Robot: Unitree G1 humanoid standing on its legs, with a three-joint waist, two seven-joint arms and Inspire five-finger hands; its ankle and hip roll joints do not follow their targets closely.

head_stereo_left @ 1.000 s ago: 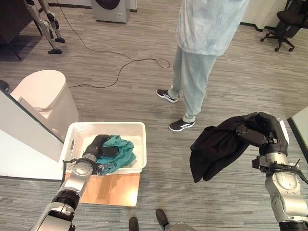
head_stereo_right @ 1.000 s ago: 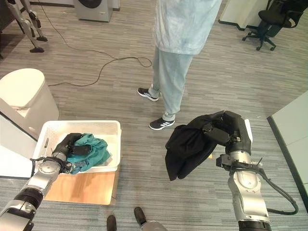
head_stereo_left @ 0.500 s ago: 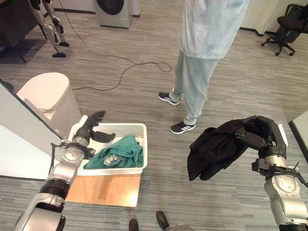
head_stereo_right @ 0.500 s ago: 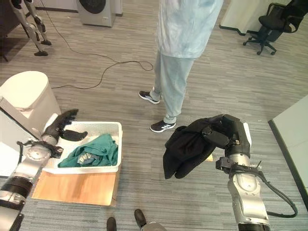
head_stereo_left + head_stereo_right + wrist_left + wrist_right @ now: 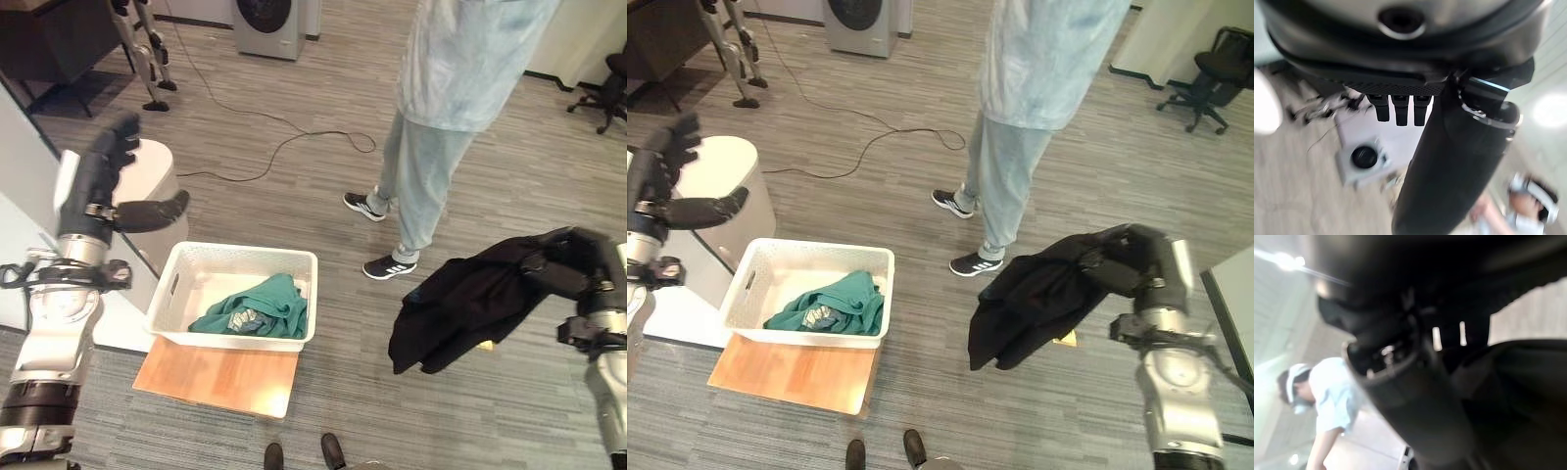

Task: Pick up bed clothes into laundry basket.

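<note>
A white laundry basket (image 5: 231, 341) stands on a low wooden table with a teal garment (image 5: 257, 310) lying crumpled inside it. My left hand (image 5: 98, 183) is raised well above and to the left of the basket, its fingers straight and its thumb spread, holding nothing. In the left wrist view the thumb (image 5: 1449, 166) and the fingers (image 5: 1396, 109) stand apart. On the right side my right hand (image 5: 578, 271) is shut on a black garment (image 5: 468, 305), which hangs in folds above the floor. Dark cloth (image 5: 1518, 396) lies against that hand in the right wrist view.
A person (image 5: 453, 88) stands just beyond, between the basket and the black garment. Under the basket stands a low wooden table (image 5: 217, 379). A white round bin (image 5: 155, 181) stands to its left. A cable (image 5: 284, 147) runs over the floor towards a washing machine (image 5: 269, 14).
My left hand has let go of the teal garment and lifted out of the basket, up and to the left. The right hand still holds the black garment. The camera has shifted.
</note>
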